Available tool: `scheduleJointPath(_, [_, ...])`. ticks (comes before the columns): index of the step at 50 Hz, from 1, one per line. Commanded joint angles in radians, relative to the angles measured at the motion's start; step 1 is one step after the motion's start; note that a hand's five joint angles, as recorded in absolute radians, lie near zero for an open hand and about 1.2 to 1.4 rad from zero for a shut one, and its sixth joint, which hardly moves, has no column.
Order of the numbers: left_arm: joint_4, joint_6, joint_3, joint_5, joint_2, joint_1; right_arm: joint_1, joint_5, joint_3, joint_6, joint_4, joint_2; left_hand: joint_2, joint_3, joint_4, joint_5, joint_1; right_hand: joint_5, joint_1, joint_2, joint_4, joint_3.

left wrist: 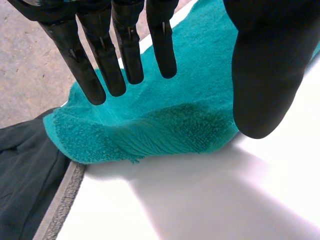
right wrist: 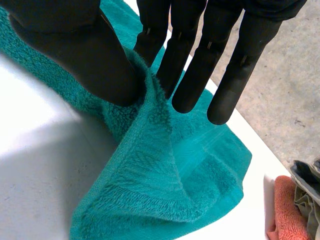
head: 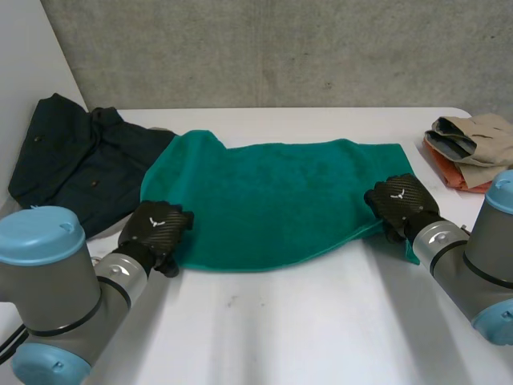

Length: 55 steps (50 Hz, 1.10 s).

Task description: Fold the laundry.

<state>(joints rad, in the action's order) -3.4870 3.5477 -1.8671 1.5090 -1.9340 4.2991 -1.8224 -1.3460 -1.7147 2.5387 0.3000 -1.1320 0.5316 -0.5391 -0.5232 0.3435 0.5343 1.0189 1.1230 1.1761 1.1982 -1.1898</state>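
A teal towel (head: 272, 200) lies folded across the middle of the white table (head: 321, 321). My left hand (head: 155, 227) is at the towel's near left corner (left wrist: 150, 135), its fingers (left wrist: 107, 65) straight and spread from the thumb (left wrist: 265, 75), holding nothing. My right hand (head: 401, 204) is at the towel's near right corner. There its thumb (right wrist: 95, 60) and fingers (right wrist: 187, 75) pinch a raised fold of the towel (right wrist: 150, 165).
A dark navy garment (head: 80, 160) lies bunched at the table's far left, touching the towel. Folded beige and orange clothes (head: 469, 148) sit stacked at the far right. The table's left edge (left wrist: 60, 205) runs well away from my left hand.
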Motion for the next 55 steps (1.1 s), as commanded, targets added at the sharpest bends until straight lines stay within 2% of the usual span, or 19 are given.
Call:
scheduleJointPath(1, [-0.063, 0.023, 0.043, 0.0, -0.097, 0.004, 0.0, -0.001, -0.003, 0.0, -0.002, 0.001, 0.031, -0.024, -0.04, 0.045, 0.029, 0.203, 0.273, 0.22, 0.198, -0.206])
scheduleJointPath(7, [-0.067, 0.094, 0.1, 0.003, -0.18, 0.004, 0.005, 0.001, -0.011, 0.0, -0.002, 0.003, 0.066, -0.059, -0.075, 0.08, 0.064, 0.203, 0.273, 0.22, 0.198, -0.206])
scheduleJointPath(9, [-0.064, 0.115, 0.115, 0.005, -0.195, 0.005, 0.006, 0.001, -0.013, 0.0, -0.001, 0.003, 0.166, -0.158, -0.174, 0.179, 0.163, 0.203, 0.273, 0.22, 0.198, -0.206])
scheduleJointPath(11, [-0.07, 0.118, 0.118, 0.003, -0.197, 0.005, 0.008, 0.001, -0.014, 0.0, -0.001, 0.003, 0.379, -0.372, -0.388, 0.393, 0.377, 0.203, 0.273, 0.22, 0.198, -0.206])
scheduleJointPath(12, [-0.076, 0.112, 0.126, 0.003, -0.195, 0.005, 0.009, -0.001, -0.014, 0.0, -0.001, 0.003, 0.724, -0.716, -0.732, 0.737, 0.721, 0.203, 0.273, 0.22, 0.198, -0.206])
scheduleJointPath(13, [-0.081, 0.111, 0.129, 0.003, -0.191, 0.007, 0.009, -0.001, -0.014, 0.0, -0.001, 0.003, 0.855, -0.847, -0.863, 0.869, 0.852, 0.203, 0.273, 0.22, 0.198, -0.206])
scheduleJointPath(18, [-0.096, 0.073, 0.141, 0.008, -0.137, 0.019, 0.011, -0.018, -0.011, 0.005, -0.001, -0.003, 0.865, -0.857, -0.873, 0.878, 0.862, 0.163, 0.234, 0.181, 0.158, -0.167])
scheduleJointPath(20, [-0.099, 0.021, 0.141, 0.005, -0.105, 0.014, 0.011, -0.022, -0.011, 0.011, -0.001, -0.003, 0.865, -0.857, -0.873, 0.878, 0.862, -0.08, -0.009, -0.062, -0.085, 0.076])
scheduleJointPath(21, [-0.099, 0.008, 0.14, 0.005, -0.099, 0.013, 0.011, -0.034, -0.005, 0.035, -0.007, -0.003, 0.865, -0.857, -0.873, 0.878, 0.862, -0.404, -0.333, -0.386, -0.408, 0.4])
scheduleJointPath(23, [-0.099, -0.041, 0.141, 0.003, -0.08, 0.008, 0.011, -0.054, 0.0, 0.081, -0.013, -0.005, 0.865, -0.857, -0.873, 0.878, 0.862, -0.635, -0.564, -0.618, -0.64, 0.631])
scheduleJointPath(29, [-0.099, -0.087, 0.144, 0.007, -0.066, 0.011, 0.038, -0.153, 0.036, 0.294, -0.117, 0.006, 0.865, -0.857, -0.873, 0.878, 0.862, -0.654, -0.583, -0.636, -0.658, 0.65])
scheduleJointPath(36, [-0.092, -0.093, 0.158, 0.008, -0.065, 0.021, 0.095, -0.119, 0.053, 0.356, -0.22, 0.026, 0.865, -0.857, -0.873, 0.878, 0.862, -0.566, -0.495, -0.548, -0.57, 0.562])
scheduleJointPath(39, [-0.09, -0.095, 0.161, 0.008, -0.065, 0.022, 0.098, -0.107, 0.058, 0.35, -0.219, 0.046, 0.865, -0.857, -0.873, 0.878, 0.862, -0.413, -0.343, -0.396, -0.418, 0.41])
scheduleJointPath(41, [-0.089, -0.095, 0.161, 0.007, -0.063, 0.022, 0.1, -0.102, 0.063, 0.348, -0.206, 0.054, 0.865, -0.857, -0.873, 0.878, 0.862, -0.193, -0.123, -0.176, -0.198, 0.19])
scheduleJointPath(44, [-0.086, -0.096, 0.158, 0.005, -0.057, 0.022, 0.1, -0.105, 0.076, 0.342, -0.183, 0.083, 0.865, -0.857, -0.873, 0.878, 0.862, -0.087, -0.017, -0.07, -0.092, 0.083])
scheduleJointPath(49, [-0.081, -0.115, 0.143, 0.003, -0.014, 0.019, 0.1, -0.096, 0.095, 0.345, -0.188, 0.103, 0.865, -0.857, -0.873, 0.878, 0.862, -0.154, -0.083, -0.137, -0.159, 0.15])
scheduleJointPath(50, [-0.081, -0.119, 0.141, 0.003, -0.01, 0.019, 0.1, -0.097, 0.095, 0.345, -0.19, 0.1, 0.865, -0.857, -0.873, 0.878, 0.862, -0.352, -0.282, -0.335, -0.357, 0.348])
scheduleJointPath(52, [-0.08, -0.125, 0.14, 0.003, 0.004, 0.017, 0.098, -0.102, 0.09, 0.345, -0.19, 0.098, 0.865, -0.857, -0.873, 0.878, 0.862, -0.57, -0.5, -0.553, -0.575, 0.567])
scheduleJointPath(55, [-0.08, -0.127, 0.14, 0.003, 0.007, 0.016, 0.097, -0.102, 0.076, 0.345, -0.19, 0.097, 0.865, -0.857, -0.873, 0.878, 0.862, -0.606, -0.536, -0.589, -0.611, 0.603])
